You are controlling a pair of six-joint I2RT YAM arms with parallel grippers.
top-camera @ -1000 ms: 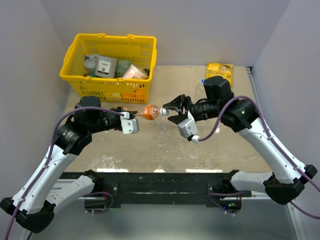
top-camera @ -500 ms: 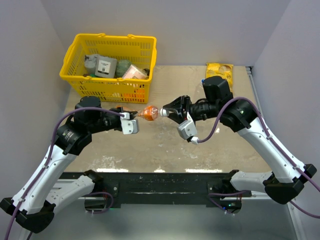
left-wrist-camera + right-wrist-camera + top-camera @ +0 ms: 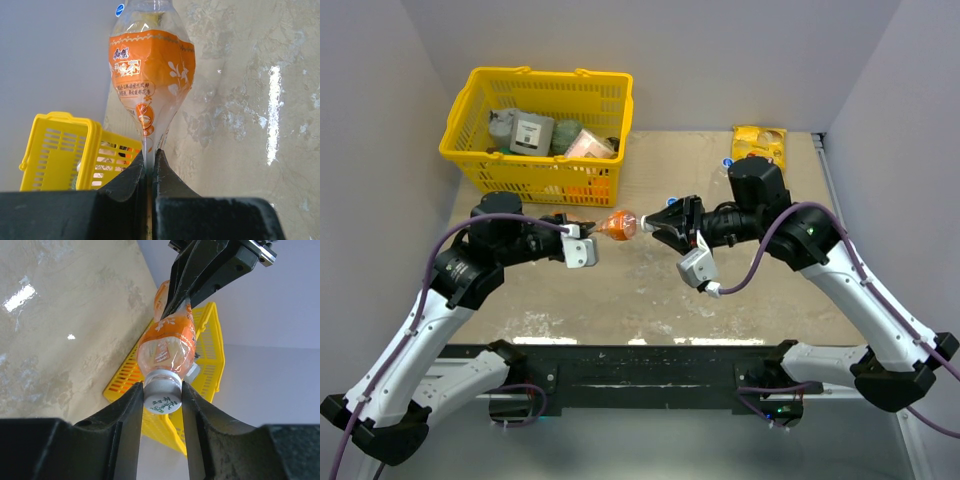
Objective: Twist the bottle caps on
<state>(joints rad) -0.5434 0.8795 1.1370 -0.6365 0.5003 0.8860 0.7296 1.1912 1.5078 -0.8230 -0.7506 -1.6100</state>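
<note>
Orange bottle lies horizontal between the two claws, just in front of the yellow basket's right front corner, near it, with no contact showing in the top view. Its capped end points away from the basket toward the right arm, and its other end points back toward the left arm. Left gripper is pinched on the bottle's narrow clear end, fingers almost meeting, with the orange label bulging out beyond them. Right gripper is narrow, one finger on each side of the whitish-grey cap. Both fingers are still closing in, so it's not yet clamped on the cap. Cap sits on the bottle's neck and looks square to it in the right wrist view; can't tell how far down the thread it is. Green print on the cap's top face, unreadable. Both arms reach in over the table from either side and meet at the bottle, off the right end of the basket's front wall. Basket holds boxes and packets in a pile, neither arm touching them. Yellow packet lies on the table well to the right of the basket, at the far edge, behind the right arm.
</note>
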